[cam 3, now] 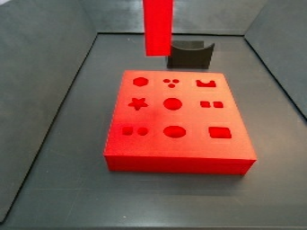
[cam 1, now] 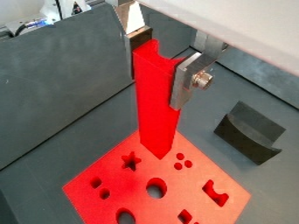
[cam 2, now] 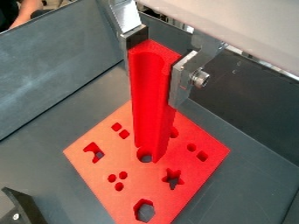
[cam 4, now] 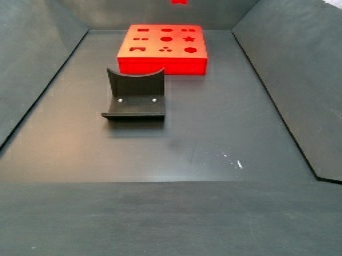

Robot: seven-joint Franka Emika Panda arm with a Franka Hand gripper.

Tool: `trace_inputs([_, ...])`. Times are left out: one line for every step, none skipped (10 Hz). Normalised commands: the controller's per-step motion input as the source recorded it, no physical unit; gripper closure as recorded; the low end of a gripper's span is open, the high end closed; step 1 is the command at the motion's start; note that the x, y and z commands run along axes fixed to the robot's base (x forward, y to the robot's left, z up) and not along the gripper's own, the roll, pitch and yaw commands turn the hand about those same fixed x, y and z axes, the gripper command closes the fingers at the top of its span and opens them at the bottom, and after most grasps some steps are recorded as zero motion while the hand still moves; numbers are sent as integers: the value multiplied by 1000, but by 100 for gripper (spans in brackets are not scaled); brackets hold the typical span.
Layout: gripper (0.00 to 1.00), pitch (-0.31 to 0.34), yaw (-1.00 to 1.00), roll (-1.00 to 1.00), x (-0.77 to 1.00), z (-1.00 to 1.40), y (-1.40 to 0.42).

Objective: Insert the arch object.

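The arch object (cam 1: 156,96) is a long bright red bar. It hangs upright between the fingers of my gripper (cam 1: 162,63), which is shut on its upper end. It shows a different side in each wrist view (cam 2: 149,96). In a side view the arch object (cam 3: 157,27) hangs in the air above the far edge of the flat red board (cam 3: 192,119), apart from it. The gripper itself is out of frame in both side views. The board (cam 1: 187,179) with its shaped holes lies below the bar's lower end (cam 2: 128,162).
The dark fixture (cam 3: 189,54) with a curved notch stands on the floor just behind the board; it also shows in the other side view (cam 4: 134,95) and a wrist view (cam 1: 251,131). Grey walls enclose the floor (cam 4: 174,170).
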Motion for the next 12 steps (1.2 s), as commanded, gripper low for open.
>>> trace_inputs([100,-13,0,-3,111,-86,31])
trace_inputs([100,-4,0,0,197,-86,0])
trace_inputs([100,-4,0,27,546,-140,29])
trace_inputs([100,0,9,34,820,-180,71])
trace_inputs([100,0,29,4,994,-123,126])
trace_inputs([100,0,9,13,1000,-66,120])
trace_inputs([100,-7,0,34,1000,-106,257])
trace_inputs([100,-4,0,6,1000,-160,277])
trace_inputs([100,-6,0,0,1000,-169,297])
trace_inputs([100,0,0,0,1000,-191,311])
trace_inputs([100,0,0,-26,1000,-257,329])
trace_inputs([100,0,0,-71,1000,-297,266])
